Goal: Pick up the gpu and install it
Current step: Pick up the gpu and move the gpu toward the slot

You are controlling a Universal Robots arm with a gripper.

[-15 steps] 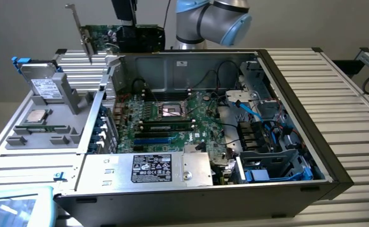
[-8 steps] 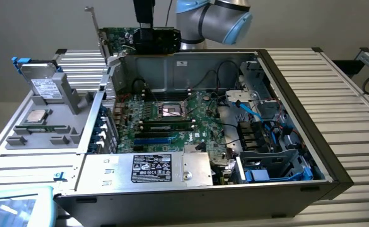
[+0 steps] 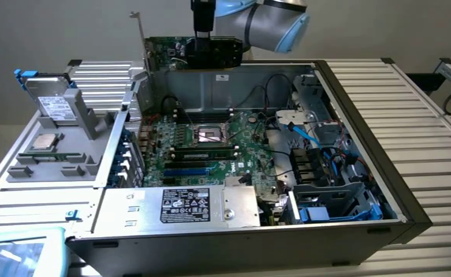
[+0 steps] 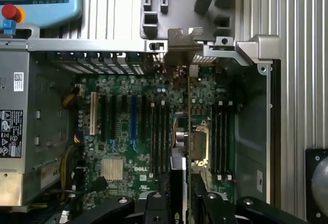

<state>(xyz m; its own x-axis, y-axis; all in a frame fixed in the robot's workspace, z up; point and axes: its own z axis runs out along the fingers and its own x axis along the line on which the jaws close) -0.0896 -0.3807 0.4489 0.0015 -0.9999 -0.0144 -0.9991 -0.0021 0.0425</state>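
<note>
fingers (image 4: 156, 208) grip gpu (image 3: 209, 53) over mobo (image 3: 163, 157)

The gpu (image 3: 163, 51), green board with black cooler, hangs upright on edge at 12 o'clock, above the case (image 3: 209, 86).

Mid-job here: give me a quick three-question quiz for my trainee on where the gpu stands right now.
1. Fill in: the gpu hangs ___ the motherboard.
2. True or false: the gpu is seated in a motherboard slot.
3. The jaws grip: A) a memory stick B) the gpu C) nothing.
Key: 1 above; 2 false; 3 B.
</note>
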